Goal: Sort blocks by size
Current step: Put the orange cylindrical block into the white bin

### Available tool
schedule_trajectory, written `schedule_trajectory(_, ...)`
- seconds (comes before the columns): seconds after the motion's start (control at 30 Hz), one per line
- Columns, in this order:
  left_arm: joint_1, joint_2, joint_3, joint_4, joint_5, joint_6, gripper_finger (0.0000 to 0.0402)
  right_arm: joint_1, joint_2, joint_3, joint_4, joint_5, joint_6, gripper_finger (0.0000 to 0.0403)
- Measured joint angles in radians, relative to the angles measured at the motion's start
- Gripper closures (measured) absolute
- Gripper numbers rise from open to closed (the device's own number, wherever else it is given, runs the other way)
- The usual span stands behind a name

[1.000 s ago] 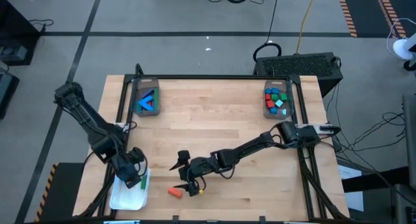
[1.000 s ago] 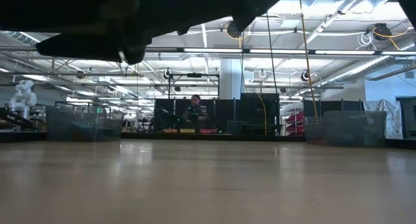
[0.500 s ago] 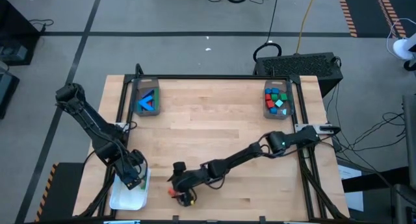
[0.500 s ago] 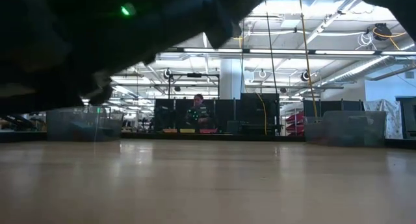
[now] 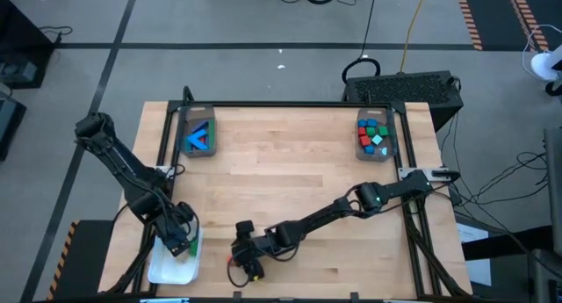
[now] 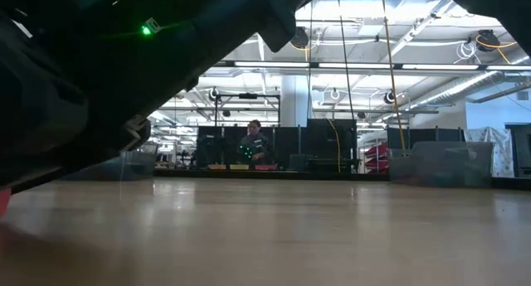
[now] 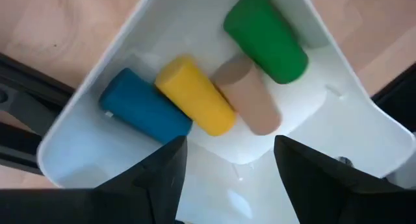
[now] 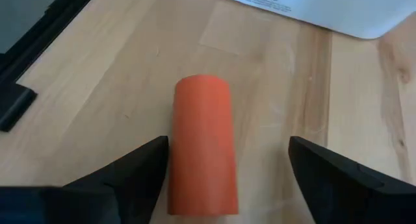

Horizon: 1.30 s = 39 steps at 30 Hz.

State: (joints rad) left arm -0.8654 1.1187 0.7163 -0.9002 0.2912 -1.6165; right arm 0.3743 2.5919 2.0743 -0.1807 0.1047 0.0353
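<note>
Your white tray (image 7: 351,113) at the bench's front-left corner holds green (image 7: 266,36), tan (image 7: 250,100), yellow (image 7: 195,94) and blue cylinders (image 7: 143,110). Since the earlier frame, your right arm has reached farther toward the front edge. Its right gripper (image 8: 227,178) is spread wide around the orange cylinder (image 8: 201,143), seemingly not touching. The left gripper (image 7: 227,178) hangs open, empty, over the tray.

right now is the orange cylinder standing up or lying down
Lying down. In the right wrist view the orange cylinder rests on its curved side on the wooden table, between the open right gripper's fingers, untouched.
</note>
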Motion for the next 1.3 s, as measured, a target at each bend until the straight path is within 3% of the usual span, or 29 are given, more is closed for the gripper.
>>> schedule_trajectory(0.33, 0.000, -0.003, 0.104, -0.006, -0.158, 0.083, 0.0169, -0.006, 0.000, 0.000, -0.010, -0.008, -0.018, 0.0242)
schedule_trajectory(0.47, 0.000, -0.003, 0.131, -0.039, -0.191, 0.126, 0.0169, -0.007, -0.001, 0.000, -0.013, -0.005, -0.028, 0.0280)
schedule_trajectory(0.7, 0.001, -0.003, 0.132, -0.038, -0.287, 0.245, 0.0168, -0.010, -0.007, 0.000, -0.025, -0.002, -0.044, 0.0280)
schedule_trajectory(1.03, 0.001, -0.003, 0.132, -0.029, -0.505, 0.448, 0.0169, -0.044, -0.063, -0.003, -0.145, 0.043, -0.078, 0.0287)
schedule_trajectory(1.17, 0.001, 0.001, 0.132, -0.021, -0.554, 0.491, 0.0168, -0.049, -0.094, -0.003, -0.191, 0.137, -0.100, 0.0284)
schedule_trajectory(1.3, 0.001, 0.014, 0.132, -0.020, -0.566, 0.500, 0.0169, -0.047, -0.117, -0.003, -0.254, 0.311, -0.155, 0.0286)
